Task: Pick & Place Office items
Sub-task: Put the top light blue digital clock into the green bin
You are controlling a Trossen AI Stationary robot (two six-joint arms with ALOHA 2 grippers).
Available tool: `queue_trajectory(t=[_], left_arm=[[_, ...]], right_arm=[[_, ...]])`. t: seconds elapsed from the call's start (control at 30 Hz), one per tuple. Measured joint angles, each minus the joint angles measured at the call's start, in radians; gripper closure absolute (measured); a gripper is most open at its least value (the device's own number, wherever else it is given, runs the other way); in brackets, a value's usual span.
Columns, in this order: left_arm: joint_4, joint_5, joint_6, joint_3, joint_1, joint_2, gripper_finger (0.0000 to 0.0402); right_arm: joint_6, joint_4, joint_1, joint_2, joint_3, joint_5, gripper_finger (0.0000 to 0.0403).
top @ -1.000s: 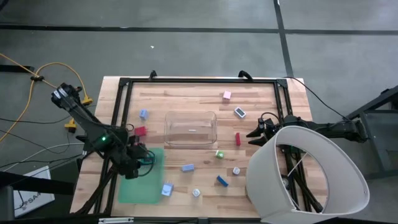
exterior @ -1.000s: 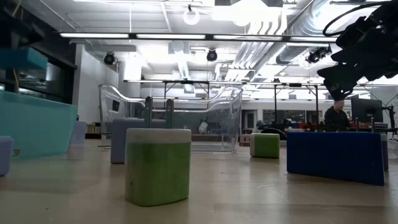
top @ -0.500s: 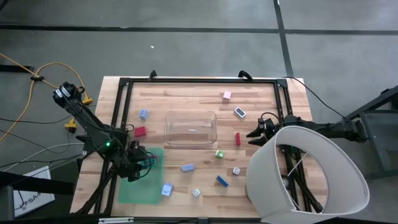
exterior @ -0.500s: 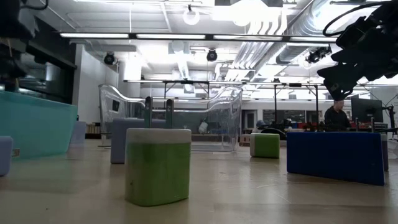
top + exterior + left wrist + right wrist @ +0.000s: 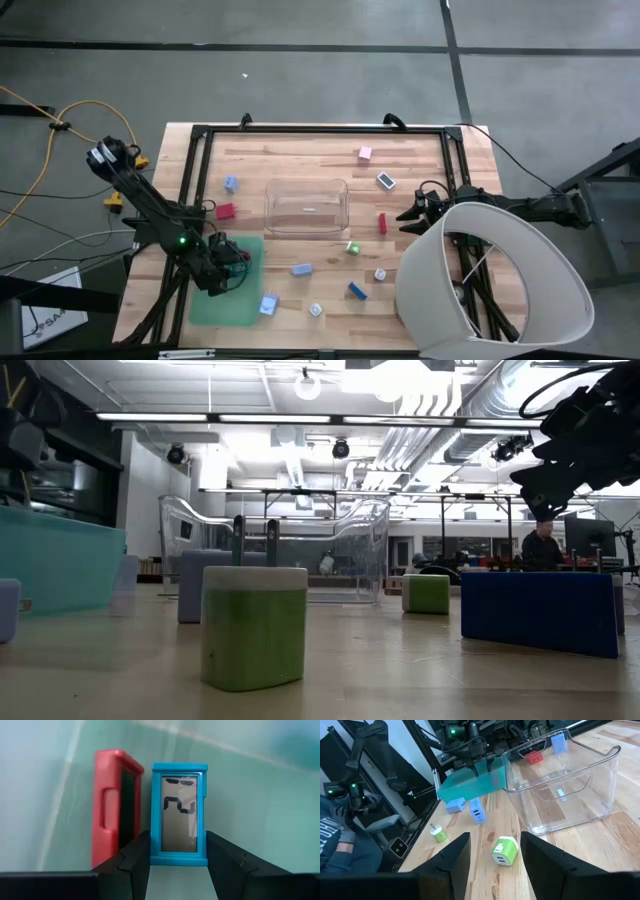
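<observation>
Two dark jointed arms, green indicator light, black fingers.

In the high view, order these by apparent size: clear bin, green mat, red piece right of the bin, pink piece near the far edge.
1. Clear bin and green mat: look alike, and the left arm covers part of the mat.
2. Red piece.
3. Pink piece, only slightly smaller.

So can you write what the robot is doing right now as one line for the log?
left gripper: shut on blue timer, over green mat | red timer: beside it | right gripper: open, waiting near clear bin
</observation>
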Motion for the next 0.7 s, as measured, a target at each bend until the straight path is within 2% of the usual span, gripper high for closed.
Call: queue_trajectory(t=[0.7], left_arm=[[0.028, -0.001, 0.019, 0.001, 0.001, 0.025, 0.0228]], right_arm=[[0.0, 0.0, 0.0, 0.0, 0.0, 0.0, 0.0241]])
